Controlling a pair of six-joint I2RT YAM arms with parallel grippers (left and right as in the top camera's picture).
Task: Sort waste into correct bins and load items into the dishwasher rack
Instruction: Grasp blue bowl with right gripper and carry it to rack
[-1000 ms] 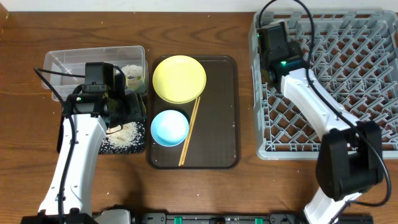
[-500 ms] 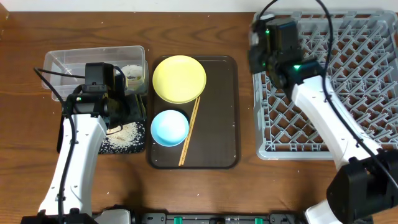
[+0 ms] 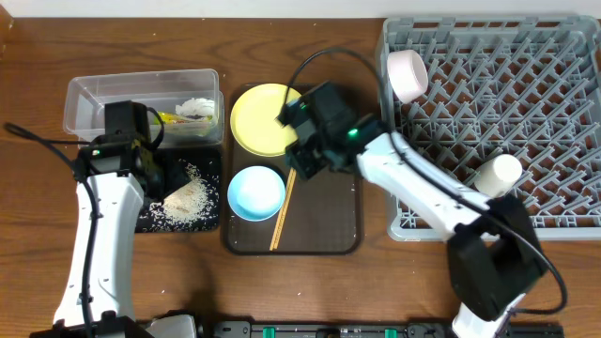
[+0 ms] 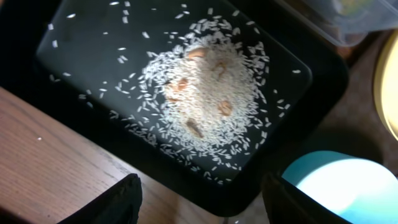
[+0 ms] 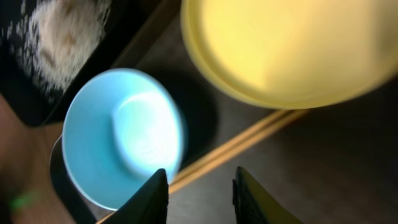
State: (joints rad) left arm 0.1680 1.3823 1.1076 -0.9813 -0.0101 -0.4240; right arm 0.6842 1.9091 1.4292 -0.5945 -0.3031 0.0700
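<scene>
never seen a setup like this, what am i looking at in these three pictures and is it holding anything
These are two robot arms at a wooden table. The wide picture looks down from above. The other two come from a camera on each wrist, looking past its own claw. The left claw hangs open over a black tray of rice. The right claw is open above a brown tray carrying a blue bowl, chopsticks and a yellow plate. A clear tub holds a tissue. The grey rack holds a pale bowl and a cup. Neither claw holds anything.
</scene>
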